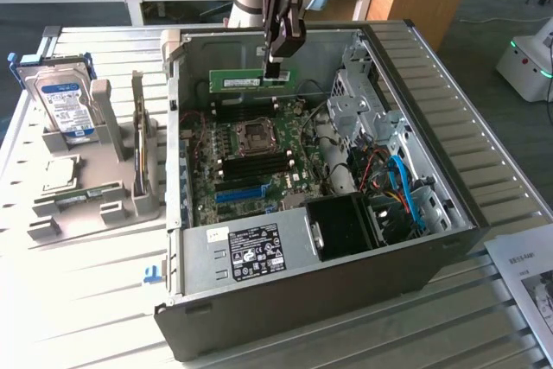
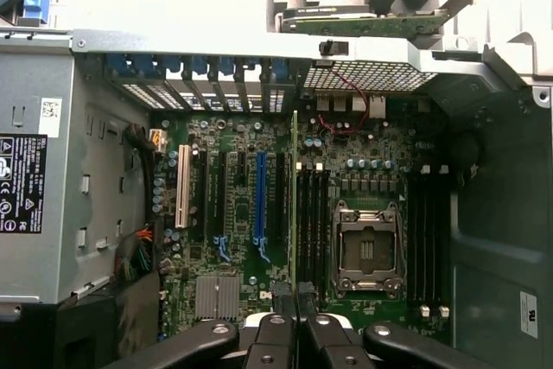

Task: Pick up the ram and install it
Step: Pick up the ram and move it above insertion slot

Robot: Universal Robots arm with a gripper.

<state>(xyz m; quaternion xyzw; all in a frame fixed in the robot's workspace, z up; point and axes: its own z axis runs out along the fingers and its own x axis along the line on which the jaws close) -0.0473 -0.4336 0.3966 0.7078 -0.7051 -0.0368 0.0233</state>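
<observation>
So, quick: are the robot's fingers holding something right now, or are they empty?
Gripper: closed on the ram, which it holds over the open computer case.

Open computer case [image 1: 285,300] sits on slatted table [image 1: 86,300]. Motherboard [image 1: 251,162] lies flat on case floor, CPU socket [image 1: 257,135] mid-board. Above the board, ram [image 1: 246,81] held on edge in gripper [image 1: 278,62]. Stand [image 1: 104,205] at exterior view's left of case; hard drive [image 1: 67,105] and spare memory stick [image 1: 138,140] upright in it.

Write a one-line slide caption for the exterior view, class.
The claw grips the ram on edge over the motherboard inside the open computer case.
</observation>
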